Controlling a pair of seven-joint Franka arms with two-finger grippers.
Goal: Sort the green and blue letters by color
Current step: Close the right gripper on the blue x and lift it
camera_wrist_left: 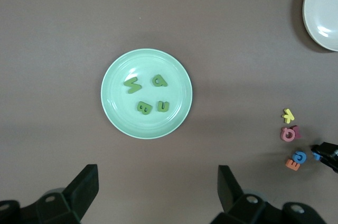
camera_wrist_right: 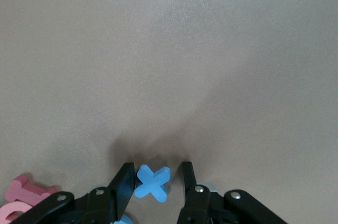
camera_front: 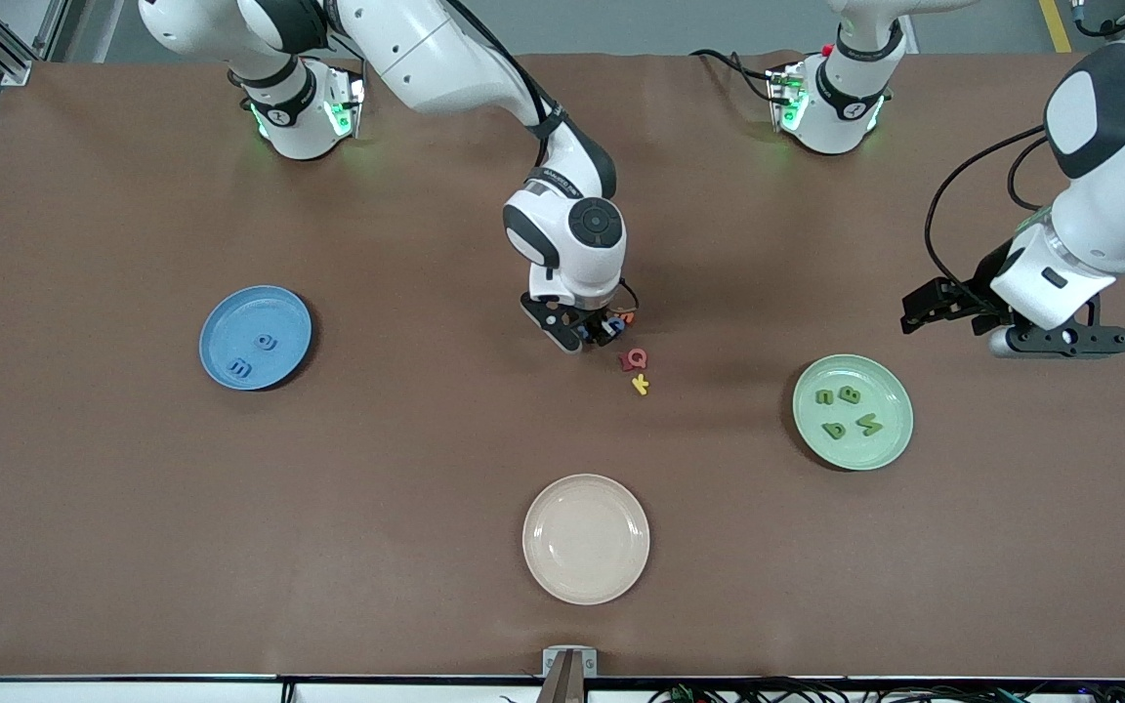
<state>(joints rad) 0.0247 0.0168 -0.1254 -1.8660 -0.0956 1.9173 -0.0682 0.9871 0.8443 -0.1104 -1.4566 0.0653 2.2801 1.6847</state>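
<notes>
My right gripper is down at the table's middle, its fingers either side of a small blue X-shaped letter. One finger touches the X and a small gap remains at the other. Another blue letter lies close by. Two blue letters lie in the blue plate toward the right arm's end. Several green letters lie in the pale green plate. My left gripper waits open and empty in the air, over the table beside the green plate.
Red, yellow and orange letters lie right by the right gripper. A beige plate with nothing in it sits nearer the front camera than that cluster.
</notes>
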